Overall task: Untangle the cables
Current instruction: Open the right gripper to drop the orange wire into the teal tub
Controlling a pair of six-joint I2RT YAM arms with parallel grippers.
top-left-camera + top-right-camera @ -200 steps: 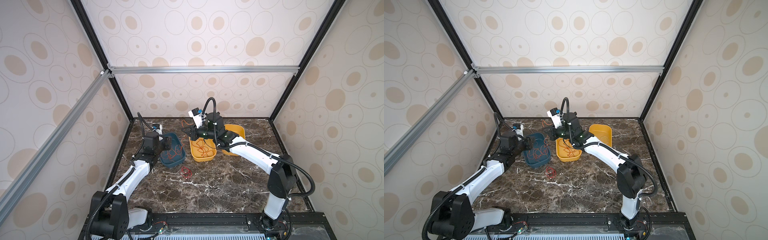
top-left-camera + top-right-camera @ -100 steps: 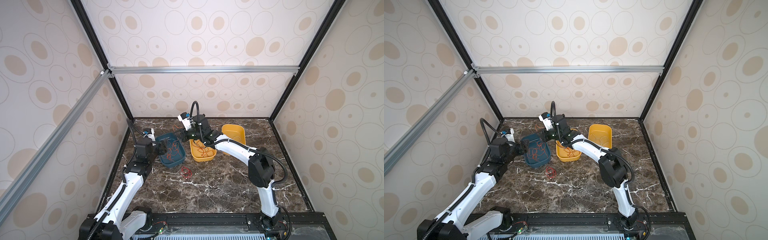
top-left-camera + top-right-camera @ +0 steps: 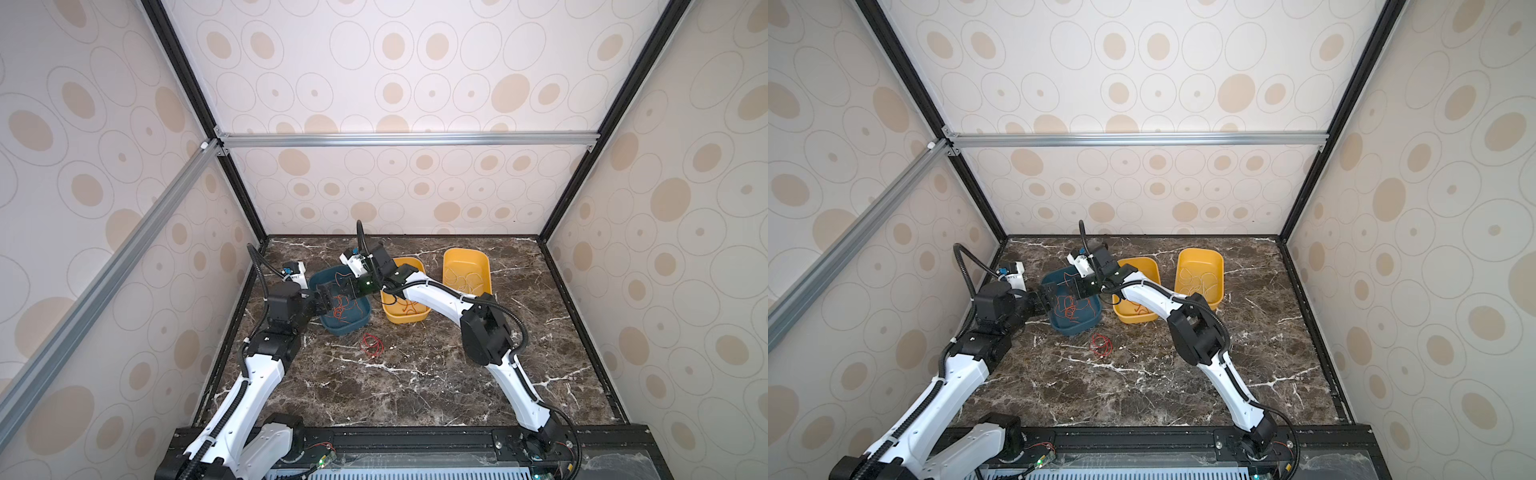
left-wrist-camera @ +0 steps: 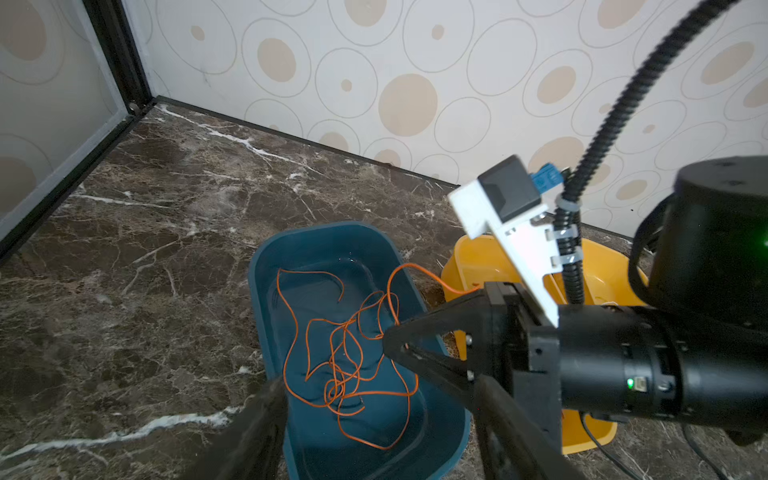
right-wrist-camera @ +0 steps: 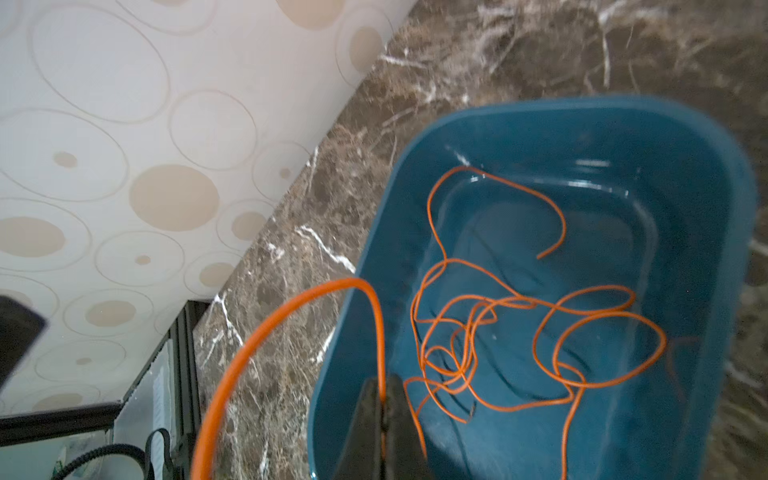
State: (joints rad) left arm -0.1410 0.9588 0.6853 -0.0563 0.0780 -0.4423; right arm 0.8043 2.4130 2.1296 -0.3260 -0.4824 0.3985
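Orange cables (image 4: 345, 361): a loose tangle on the floor of the blue tray (image 4: 257, 266). The loops cross in the middle and one free end curls toward the far wall. Expect them to be very light, limp and a bit springy. They are thin enough to slip from a slack pinch, and light enough that the whole clump may drag along if you pull fast. They don't look fragile, but a hard tug could cinch a crossing into a knot. Your best hold is probably a free end or an outer loop, not the crossed centre.

One strand (image 5: 291, 299) arches up out of the pile toward the tray's side. The right gripper (image 5: 384, 386) has its jaws pressed together on that strand, and the right wrist view shows the wire coming out from between them.

Left gripper (image 4: 376, 386): fingers (image 4: 257, 424) spread wide, gripping nothing, one either side of the tray's near end. You can't tell whether either touches the rim.

Further out, a red cable (image 3: 372, 344) lies coiled on the table (image 3: 415, 395), near the blue tray but apart from it. The near yellow tray (image 3: 405, 320) stands beside the blue one and holds an orange wire. The far yellow tray (image 3: 465, 254) holds pale thin wires that are hard to make out.
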